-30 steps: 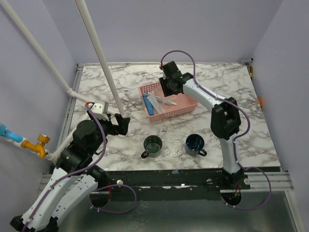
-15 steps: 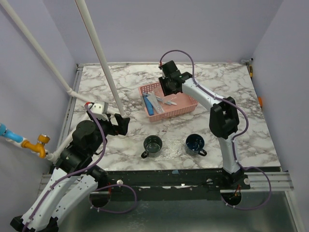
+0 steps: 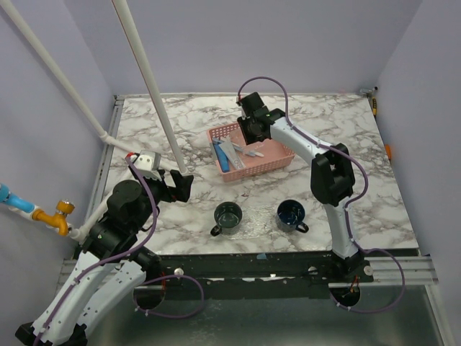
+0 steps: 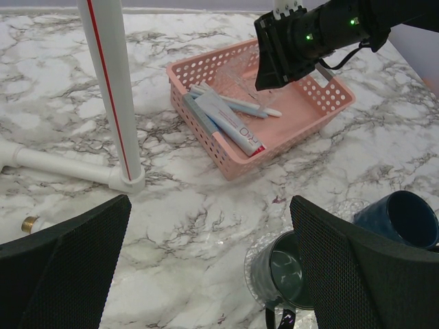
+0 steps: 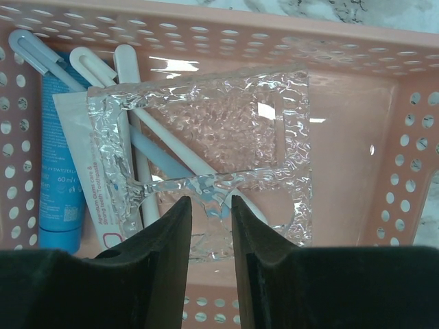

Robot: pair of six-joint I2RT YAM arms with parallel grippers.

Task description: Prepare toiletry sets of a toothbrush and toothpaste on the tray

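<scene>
The clear tray point(image 4: 282, 241) lies on the table under the two mugs and glints between them in the top view point(image 3: 258, 225). The pink basket point(image 3: 277, 164) holds a blue toothpaste tube point(image 5: 58, 171), a white tube point(image 5: 77, 144), toothbrushes point(image 5: 130, 82) and a crinkled clear plastic piece point(image 5: 226, 130) lying over them. My right gripper point(image 5: 210, 205) hangs in the basket just above that piece's near edge, jaws narrowly apart. I cannot tell if they touch it. My left gripper point(image 4: 209, 274) is wide open and empty over bare marble left of the mugs.
A green mug point(image 3: 228, 216) and a blue mug point(image 3: 291, 213) stand near the front edge. A slanted white pipe point(image 3: 148, 79) ends in a foot point(image 4: 127, 181) on the table left of the basket, with a second pipe point(image 4: 55, 164) lying beside it.
My right gripper has lowered slightly over the basket. The left arm and the mugs have not moved.
</scene>
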